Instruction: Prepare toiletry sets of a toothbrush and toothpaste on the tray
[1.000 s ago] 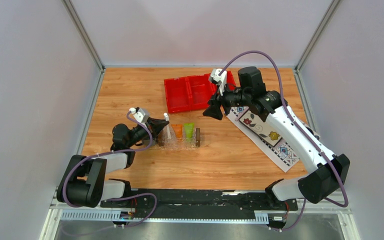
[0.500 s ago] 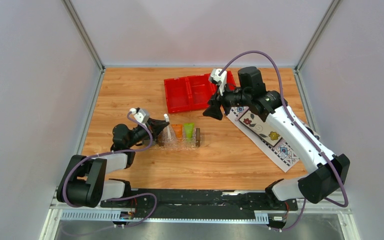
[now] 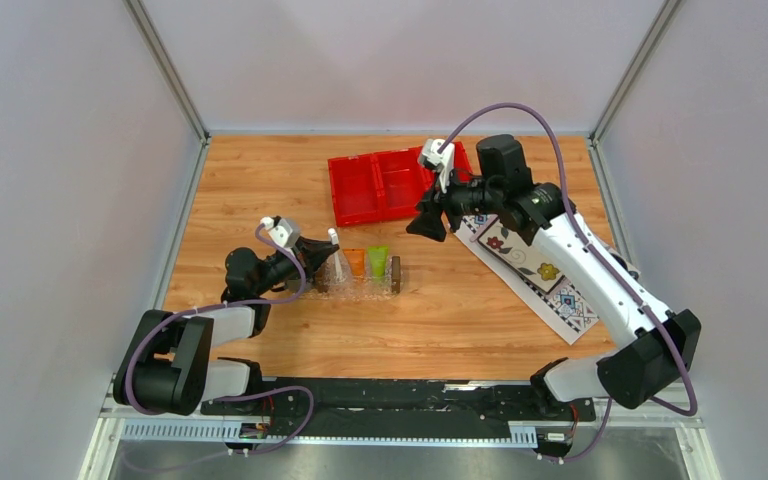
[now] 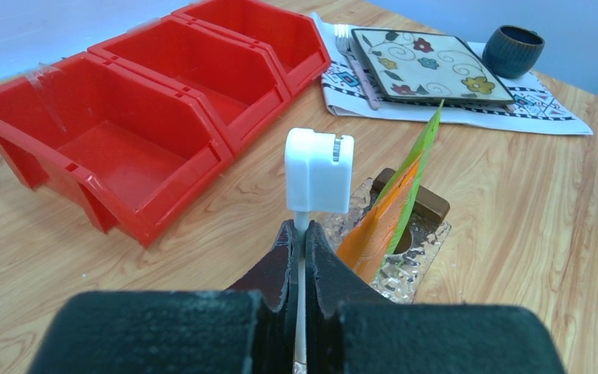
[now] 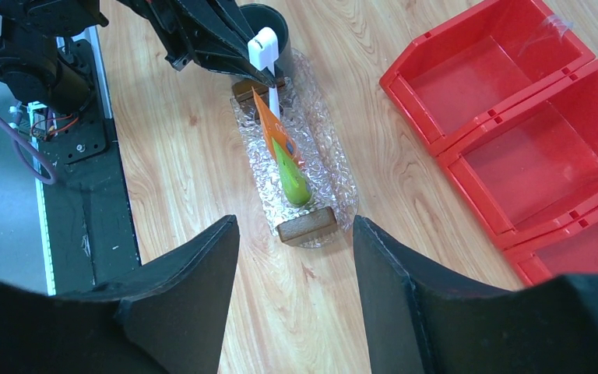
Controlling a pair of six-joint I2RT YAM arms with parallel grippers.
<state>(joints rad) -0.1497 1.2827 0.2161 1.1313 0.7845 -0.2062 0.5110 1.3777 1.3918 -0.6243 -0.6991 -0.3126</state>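
Note:
My left gripper [image 3: 318, 255] [image 4: 302, 234] is shut on the thin handle of the white toothbrush [image 4: 319, 167] [image 3: 332, 236] [image 5: 265, 48], just below its head. It holds the brush head-up over the left end of the clear tray [image 3: 365, 289] [image 4: 430, 243] [image 5: 335, 167]. The orange toothpaste tube [image 3: 356, 262] [image 4: 374, 230] [image 5: 267, 125] and the lime green tube [image 3: 378, 261] [image 4: 424, 144] [image 5: 292, 178] stand side by side in the tray. My right gripper [image 3: 426, 224] [image 5: 294, 224] is open and empty, raised to the tray's upper right and looking down on it.
The red three-compartment bin [image 3: 390, 185] [image 4: 148, 117] [image 5: 529, 117] stands behind the tray. A patterned cloth [image 3: 535, 265] with a flowered plate [image 4: 436, 66] and a dark mug [image 4: 518, 51] lies at the right. Brown block handles [image 5: 305, 224] close the tray's ends.

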